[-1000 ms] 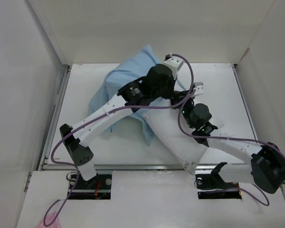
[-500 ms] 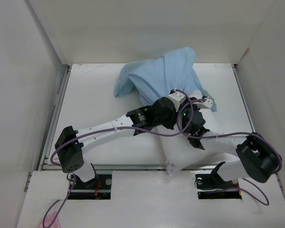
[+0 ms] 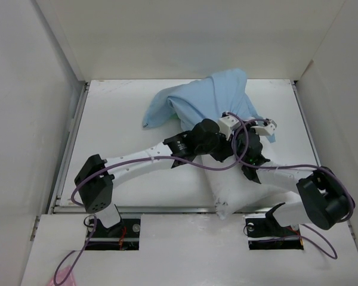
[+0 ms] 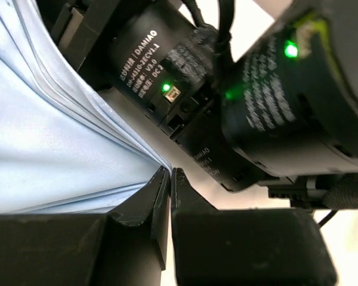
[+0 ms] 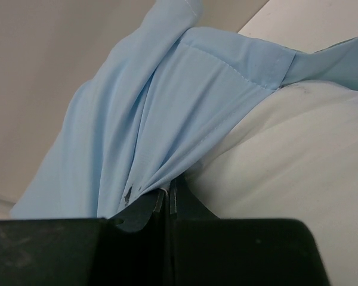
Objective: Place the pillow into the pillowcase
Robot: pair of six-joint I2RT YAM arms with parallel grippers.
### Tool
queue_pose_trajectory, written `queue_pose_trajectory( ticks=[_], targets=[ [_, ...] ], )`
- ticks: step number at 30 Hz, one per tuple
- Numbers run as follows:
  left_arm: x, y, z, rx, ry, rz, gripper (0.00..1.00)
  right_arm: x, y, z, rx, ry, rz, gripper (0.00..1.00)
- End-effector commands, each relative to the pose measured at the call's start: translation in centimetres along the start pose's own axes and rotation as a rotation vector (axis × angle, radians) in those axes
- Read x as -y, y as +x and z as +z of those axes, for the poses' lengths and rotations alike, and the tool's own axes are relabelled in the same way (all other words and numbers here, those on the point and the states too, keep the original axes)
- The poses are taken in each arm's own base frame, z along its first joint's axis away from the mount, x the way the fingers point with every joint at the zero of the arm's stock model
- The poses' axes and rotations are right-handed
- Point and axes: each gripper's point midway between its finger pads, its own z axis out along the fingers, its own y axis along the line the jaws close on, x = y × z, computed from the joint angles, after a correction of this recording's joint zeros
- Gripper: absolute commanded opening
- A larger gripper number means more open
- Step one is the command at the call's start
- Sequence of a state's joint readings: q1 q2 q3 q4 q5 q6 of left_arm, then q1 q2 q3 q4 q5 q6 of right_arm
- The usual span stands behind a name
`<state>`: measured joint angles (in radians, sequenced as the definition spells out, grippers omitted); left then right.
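Observation:
The light blue pillowcase (image 3: 209, 98) stands bunched at the back centre of the table, pulled over the far end of the white pillow (image 3: 238, 190), which runs from the grippers to the near edge. My left gripper (image 3: 230, 124) is shut on a pillowcase edge. In the left wrist view the gripper (image 4: 169, 174) pinches the thin blue pillowcase (image 4: 59, 143). My right gripper (image 3: 265, 126) is close beside it. In the right wrist view that gripper (image 5: 167, 194) is shut on gathered pillowcase fabric (image 5: 143, 119), right against the pillow (image 5: 298, 161).
White enclosure walls (image 3: 59, 65) close in the table on the left, back and right. The two arms cross closely over the pillow; the right arm's black motor housing (image 4: 286, 113) fills the left wrist view. Purple cables (image 3: 167, 164) trail along both arms.
Both grippers have swung the pillowcase from the back left to the back centre and over the pillow's far end. In the last half second they moved slightly further right.

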<state>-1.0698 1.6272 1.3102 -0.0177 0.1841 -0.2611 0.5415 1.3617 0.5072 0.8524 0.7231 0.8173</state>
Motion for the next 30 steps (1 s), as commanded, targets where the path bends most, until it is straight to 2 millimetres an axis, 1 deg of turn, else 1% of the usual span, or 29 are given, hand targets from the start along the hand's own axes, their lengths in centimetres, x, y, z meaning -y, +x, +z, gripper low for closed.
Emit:
queue_pose_trajectory(
  ticks=[1,2,3,4,5,6,7,8,9,10,11,12,13,14,15,16,17,18,19,20,21,22,23,25,26,27,28,29,30],
  targets=[
    [12.0,5.8,-4.2,-0.283,0.508,-0.021,0.0,-1.0,-4.0,2.0,0.129,-0.009,0.145,0.02],
    [11.9,5.5,-4.1,-0.28,0.487,-0.03,0.0,-1.0,-4.0,2.1,0.115,-0.022,0.125,0.06],
    [11.2,5.5,-3.9,-0.282,0.459,-0.046,0.0,-1.6,-4.5,1.7,0.115,-0.045,0.127,0.11],
    [10.2,5.5,-3.4,-0.273,0.395,-0.048,0.0,-2.1,-4.8,1.4,0.109,-0.064,0.114,0.19],
    [8.9,5.2,-3.0,-0.267,0.336,-0.077,0.0,-3.3,-4.9,1.0,0.082,-0.118,0.096,0.4],
    [7.3,4.1,-2.9,-0.247,0.277,-0.091,0.0,-4.0,-5.0,0.7,0.062,-0.143,0.069,0.54],
    [5.7,3.3,-2.6,-0.22,0.203,-0.107,0.14,-4.0,-4.9,0.1,0.01,-0.129,0.019,0.68],
    [4.7,2.1,-2.9,-0.187,0.164,-0.11,0.38,-4.2,-4.6,-0.1,-0.034,-0.119,-0.008,0.77],
    [3.8,0.0,-3.7,-0.132,0.129,-0.113,0.99,-5.7,-5.2,-0.1,-0.061,-0.128,-0.017,0.88],
    [3.1,-0.9,-4.1,-0.102,0.102,-0.114,1.0,-3.7,-3.9,-0.5,-0.143,-0.041,-0.094,0.96],
    [2.4,-2.2,-4.6,-0.055,0.059,-0.111,1.0,-3.1,-3.4,-0.7,-0.181,-0.001,-0.13,1.0],
    [1.7,-3.2,-5.3,-0.018,0.025,-0.11,1.0,-2.5,-3.4,-0.9,-0.205,0.044,-0.163,1.0],
    [1.3,-4.5,-6.8,0.027,-0.003,-0.109,1.0,-3.0,-4.0,-0.9,-0.217,0.058,-0.175,1.0],
    [0.1,-5.1,-7.6,0.059,-0.078,-0.1,1.0,-1.2,-2.9,-1.5,-0.28,0.126,-0.236,1.0],
    [-0.3,-5.6,-8.4,0.083,-0.113,-0.109,1.0,-1.0,-3.0,-1.7,-0.299,0.139,-0.278,1.0],
    [-1.0,-5.7,-9.9,0.111,-0.149,-0.122,1.0,-1.4,-3.4,-1.6,-0.31,0.146,-0.308,1.0],
    [-2.1,-5.5,-10.8,0.118,-0.192,-0.139,1.0,0.1,-2.9,-2.4,-0.367,0.198,-0.381,1.0],
    [-2.9,-5.6,-11.6,0.148,-0.245,-0.165,1.0,0.4,-3.4,-2.6,-0.38,0.215,-0.436,1.0],
    [-3.8,-5.1,-12.5,0.157,-0.285,-0.19,1.0,0.7,-4.2,-2.8,-0.378,0.241,-0.476,1.0],
    [-4.7,-4.1,-14.0,0.168,-0.322,-0.218,1.0,-0.1,-5.3,-2.9,-0.372,0.244,-0.497,1.0],
    [-5.5,-3.6,-14.9,0.187,-0.366,-0.241,1.0,1.0,-5.6,-3.7,-0.409,0.281,-0.564,1.0],
    [-6.2,-3.2,-15.6,0.209,-0.392,-0.292,1.0,0.9,-6.4,-4.1,-0.402,0.293,-0.571,1.0],
    [-7.0,-1.5,-16.8,0.211,-0.422,-0.318,1.0,0.9,-7.1,-4.5,-0.397,0.301,-0.576,1.0],
    [-8.1,0.3,-17.8,0.225,-0.458,-0.367,1.0,0.2,-8.7,-5.8,-0.396,0.256,-0.603,1.0],
    [-8.8,2.2,-18.0,0.223,-0.47,-0.404,1.0,0.0,-7.8,-6.7,-0.447,0.187,-0.627,1.0],
    [-9.4,2.8,-18.1,0.231,-0.475,-0.423,1.0,-0.8,-7.7,-7.4,-0.464,0.12,-0.645,1.0],
    [-9.7,3.7,-17.9,0.221,-0.47,-0.441,1.0,-2.0,-8.6,-8.5,-0.456,0.026,-0.68,1.0],
    [-10.1,4.6,-17.5,0.208,-0.473,-0.457,1.0,-3.2,-8.5,-9.2,-0.468,-0.052,-0.698,1.0],
    [-11.2,6.2,-17.1,0.18,-0.489,-0.474,1.0,-4.7,-6.7,-11.1,-0.549,-0.194,-0.724,1.0]
  ],
)
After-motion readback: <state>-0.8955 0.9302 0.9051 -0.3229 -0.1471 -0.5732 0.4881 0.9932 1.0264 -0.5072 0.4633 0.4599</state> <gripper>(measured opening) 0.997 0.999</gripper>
